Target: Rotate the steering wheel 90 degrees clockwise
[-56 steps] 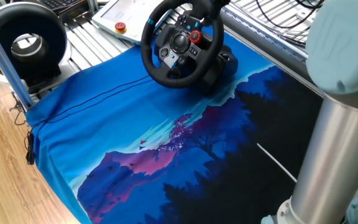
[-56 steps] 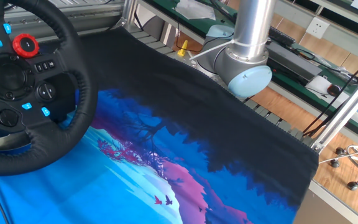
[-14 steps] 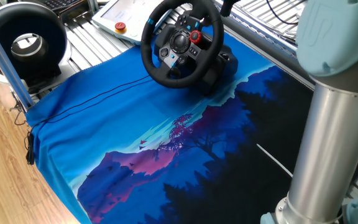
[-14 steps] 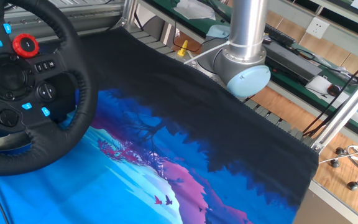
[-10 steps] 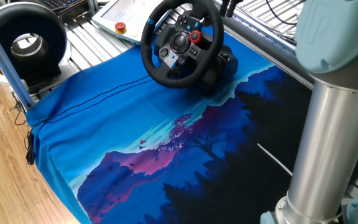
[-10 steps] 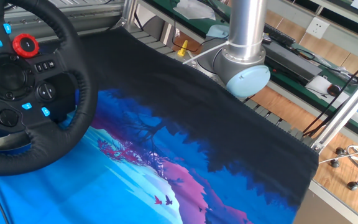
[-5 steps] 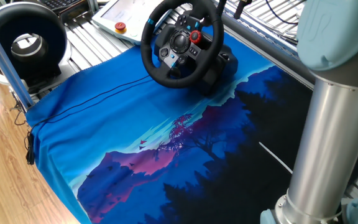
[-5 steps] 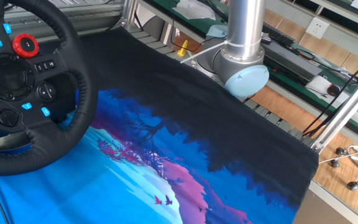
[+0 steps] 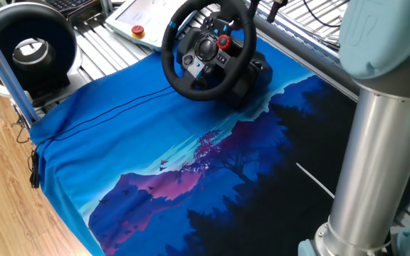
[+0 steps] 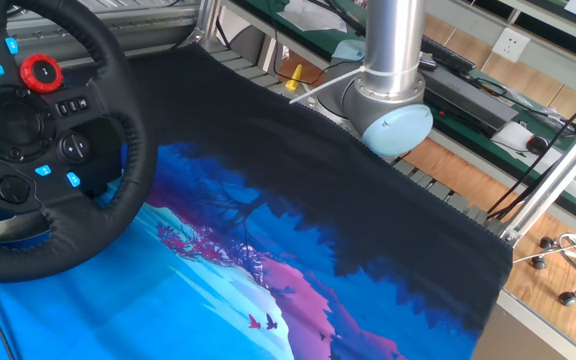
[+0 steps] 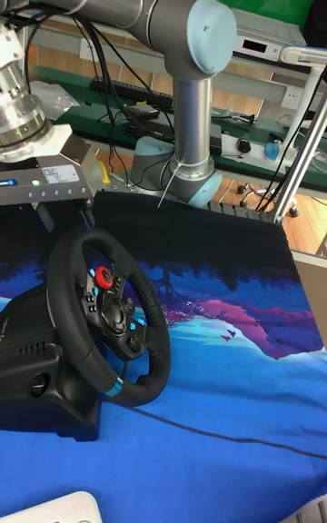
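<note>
The steering wheel (image 9: 182, 77) stands at the back of the blue cloth, with its light-blue stripe at the rim's upper left in this view and the red dial to the right of the hub. In the tall fixed view the steering wheel (image 11: 150, 314) shows the stripe at the rim's bottom. My gripper (image 11: 62, 212) hangs just above and behind the top of the rim. Its fingers stand apart with nothing between them, so it is open. Only a dark part of the gripper (image 9: 267, 8) shows at the top edge. The other fixed view holds the steering wheel (image 10: 118, 130) at the left, without the gripper.
A black ring-shaped device with a grey-white centre (image 9: 30, 46) sits at the far left. A white pendant with a red button (image 9: 137, 28) lies behind the wheel. The arm's thick column (image 9: 376, 163) rises at the right from its base (image 10: 393, 110). A printed cloth (image 9: 155, 156) covers the table.
The gripper has left the wheel's top rim and drifted a little to the right of it in the one fixed view. The wheel's stripe and dial sit as before.
</note>
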Action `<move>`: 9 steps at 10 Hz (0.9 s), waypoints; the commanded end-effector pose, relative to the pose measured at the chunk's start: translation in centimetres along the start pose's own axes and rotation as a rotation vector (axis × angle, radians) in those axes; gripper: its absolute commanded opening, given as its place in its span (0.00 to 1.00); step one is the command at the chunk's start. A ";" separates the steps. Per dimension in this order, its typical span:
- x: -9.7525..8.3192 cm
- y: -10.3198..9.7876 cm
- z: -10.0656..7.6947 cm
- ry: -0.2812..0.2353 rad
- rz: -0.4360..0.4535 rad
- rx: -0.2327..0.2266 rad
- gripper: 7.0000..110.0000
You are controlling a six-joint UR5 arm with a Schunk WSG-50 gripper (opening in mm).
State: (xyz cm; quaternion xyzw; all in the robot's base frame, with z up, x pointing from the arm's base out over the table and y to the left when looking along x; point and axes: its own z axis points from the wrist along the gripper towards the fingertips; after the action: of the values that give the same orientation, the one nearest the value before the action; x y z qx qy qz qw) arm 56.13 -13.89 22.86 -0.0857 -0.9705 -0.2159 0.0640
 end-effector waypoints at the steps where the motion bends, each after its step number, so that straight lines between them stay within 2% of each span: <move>1: -0.7 1.7 -0.1 -0.004 0.029 -0.030 0.36; 4: -1.4 2.9 0.2 -0.005 0.033 -0.028 0.36; 7: -2.1 2.2 0.5 -0.015 0.020 -0.004 0.36; 9: -3.0 1.6 0.5 -0.050 0.017 0.017 0.36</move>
State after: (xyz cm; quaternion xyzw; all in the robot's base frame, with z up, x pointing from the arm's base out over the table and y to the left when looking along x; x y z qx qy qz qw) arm 58.46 -12.32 22.74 -0.0987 -0.9706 -0.2118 0.0576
